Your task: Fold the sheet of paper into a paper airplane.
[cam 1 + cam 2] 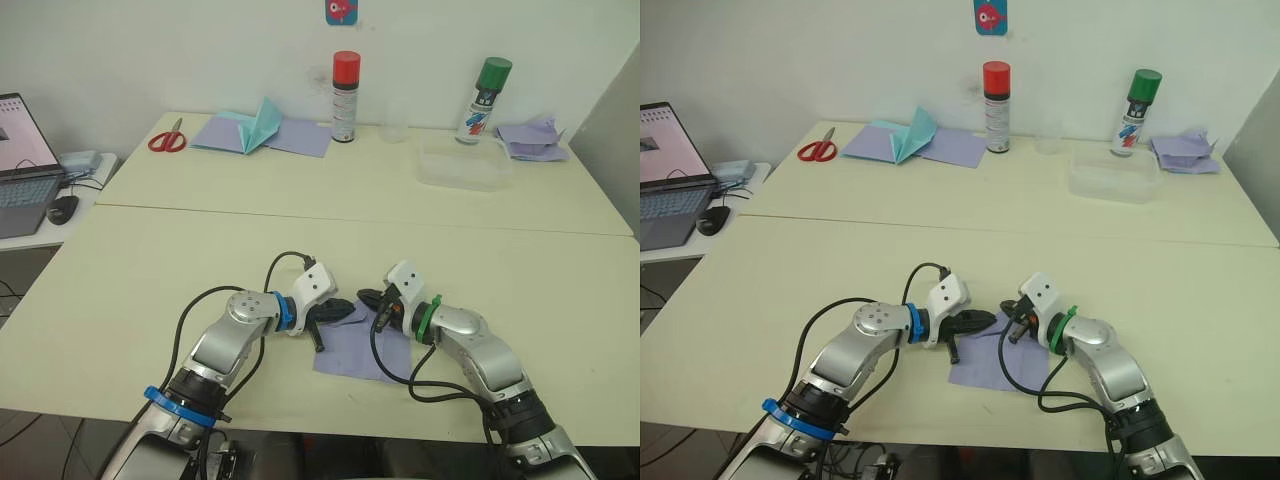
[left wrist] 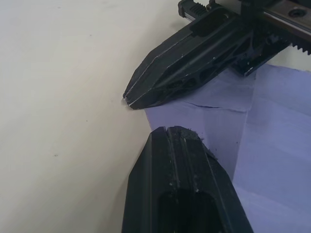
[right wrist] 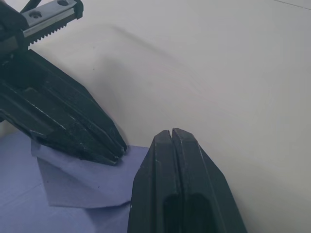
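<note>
On one lavender sheet of paper (image 1: 350, 348) (creased), two clenched end effectors, left (image 1: 345, 310) and right (image 1: 368, 297), meet.

Open worktop (image 1: 200, 250) ahead and to both sides of the two grippers. Left gripper (image 1: 345, 309) and right gripper (image 1: 368, 297) tip to tip, barring passage between them. Far edge crowded: scissors (image 1: 167, 139), red-capped can (image 1: 345, 97), green-capped can (image 1: 484, 100), clear tub (image 1: 464, 167).

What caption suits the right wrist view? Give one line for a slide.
Both shut grippers, right gripper and left gripper, meet at the sheet of paper.
</note>
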